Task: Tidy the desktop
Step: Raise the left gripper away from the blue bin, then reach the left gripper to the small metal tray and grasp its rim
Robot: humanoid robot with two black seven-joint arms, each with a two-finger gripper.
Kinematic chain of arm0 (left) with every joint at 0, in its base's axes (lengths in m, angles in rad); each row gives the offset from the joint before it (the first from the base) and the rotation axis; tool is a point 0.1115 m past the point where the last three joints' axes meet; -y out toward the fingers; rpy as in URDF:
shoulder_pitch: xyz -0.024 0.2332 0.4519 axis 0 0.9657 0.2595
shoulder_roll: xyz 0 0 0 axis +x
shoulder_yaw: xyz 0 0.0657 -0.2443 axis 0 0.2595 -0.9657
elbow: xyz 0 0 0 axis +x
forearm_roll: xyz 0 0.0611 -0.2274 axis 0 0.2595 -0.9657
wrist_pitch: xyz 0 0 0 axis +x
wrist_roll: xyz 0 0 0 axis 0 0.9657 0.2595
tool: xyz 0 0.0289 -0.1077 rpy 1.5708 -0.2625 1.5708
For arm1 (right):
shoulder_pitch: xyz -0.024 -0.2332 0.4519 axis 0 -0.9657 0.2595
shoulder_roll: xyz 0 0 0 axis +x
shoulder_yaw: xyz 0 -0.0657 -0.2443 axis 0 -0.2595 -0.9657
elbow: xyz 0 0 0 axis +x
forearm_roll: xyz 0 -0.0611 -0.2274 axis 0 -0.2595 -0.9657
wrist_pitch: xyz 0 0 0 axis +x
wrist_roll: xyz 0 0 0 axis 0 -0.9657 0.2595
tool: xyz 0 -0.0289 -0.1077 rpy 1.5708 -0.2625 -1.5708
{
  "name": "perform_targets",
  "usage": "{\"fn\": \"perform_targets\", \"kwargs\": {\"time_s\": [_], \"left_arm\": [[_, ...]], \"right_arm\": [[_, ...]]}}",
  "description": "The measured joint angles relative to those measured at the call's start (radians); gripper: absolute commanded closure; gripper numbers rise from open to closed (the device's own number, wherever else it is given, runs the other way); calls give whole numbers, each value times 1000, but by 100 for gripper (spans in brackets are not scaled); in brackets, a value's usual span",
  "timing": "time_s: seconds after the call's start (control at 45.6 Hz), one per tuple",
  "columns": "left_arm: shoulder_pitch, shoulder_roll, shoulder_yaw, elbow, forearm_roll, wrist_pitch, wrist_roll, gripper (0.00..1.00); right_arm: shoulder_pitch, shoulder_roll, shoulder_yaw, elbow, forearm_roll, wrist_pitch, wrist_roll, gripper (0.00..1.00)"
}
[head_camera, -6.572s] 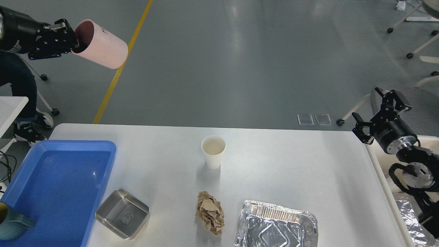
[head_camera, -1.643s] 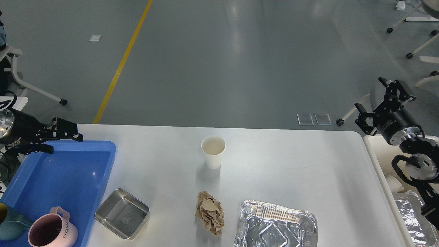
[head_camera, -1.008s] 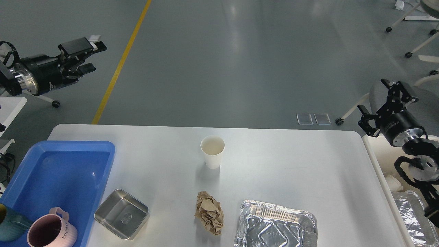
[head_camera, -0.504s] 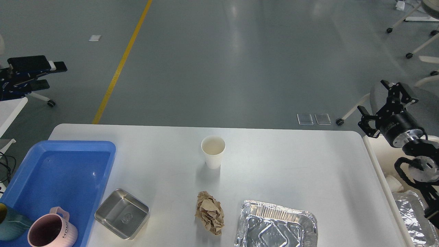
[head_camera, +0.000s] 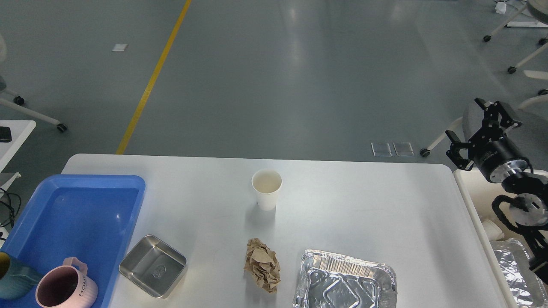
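Only the right arm (head_camera: 513,188) is seen, beside the surface's (head_camera: 342,205) right edge: matte black housings, a bright silver ring at the wrist, looped black cabling below it. The end effector (head_camera: 481,130) is black, with two angular fingers.

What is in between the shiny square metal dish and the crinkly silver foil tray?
In the head view, a crumpled ball of brown paper sits on the white desktop between the square steel dish and the rectangular foil tray, touching neither.
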Motion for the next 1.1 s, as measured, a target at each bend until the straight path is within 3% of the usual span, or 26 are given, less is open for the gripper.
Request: {"fn": "perform_targets", "kwargs": {"time_s": [0.329,0.548,0.701,0.854,1.095], "left_arm": [[10,-48,5,2,43,-11,4,3],[13,-181,134,5,126,92,32,3],[14,-321,248,11,141,173,118,3],[15,-515,327,74,142,238,269,3],[53,-706,338,181,143,275,314,3]], "right_arm": [[-2,-3,0,0,0,1,0,0],[-6,-3,0,0,0,7,0,0],[-8,-2,0,0,0,8,0,0],[-11,-14,1,1,0,10,0,0],[-19,-20,4,1,0,16,1,0]]}}
